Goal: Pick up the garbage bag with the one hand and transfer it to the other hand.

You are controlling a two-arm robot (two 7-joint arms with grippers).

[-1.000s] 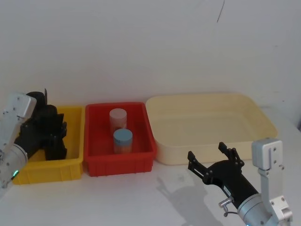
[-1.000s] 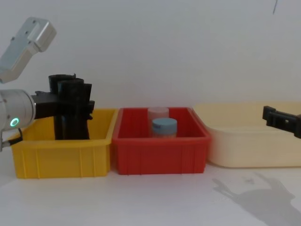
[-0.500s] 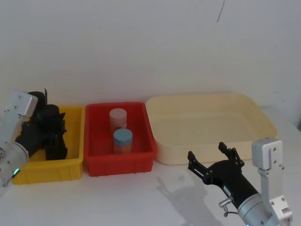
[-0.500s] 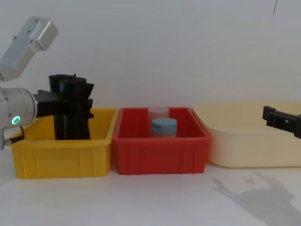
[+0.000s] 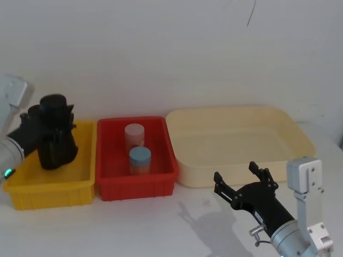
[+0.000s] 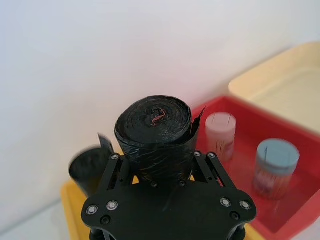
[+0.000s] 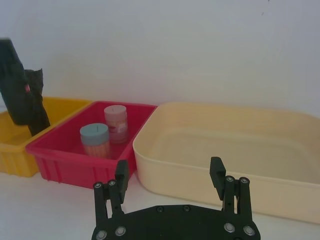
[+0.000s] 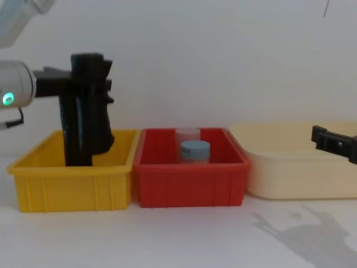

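Note:
The garbage bag (image 5: pixel 54 136), a thick glossy black roll, stands upright partly in the yellow bin (image 5: pixel 32 190) with my left gripper (image 5: pixel 53 128) shut on it. In the left wrist view its coiled end (image 6: pixel 154 116) sits between the two fingers. From the chest the garbage bag (image 8: pixel 89 117) rises well over the bin's rim and its lower end is level with the front wall. My right gripper (image 5: pixel 236 172) hovers open and low over the table in front of the cream tray, holding nothing. The right wrist view shows the right gripper (image 7: pixel 169 167) wide apart.
A slimmer black roll (image 6: pixel 87 165) stays in the yellow bin behind the held one. The red bin (image 5: pixel 136 184) holds a pink-lidded jar (image 5: pixel 134 134) and a blue-lidded jar (image 5: pixel 140 159). A large cream tray (image 5: pixel 300 136) lies at the right. White table stretches in front.
My left gripper has risen with the garbage bag, lifting it partway out of the yellow bin. The right gripper has not moved.

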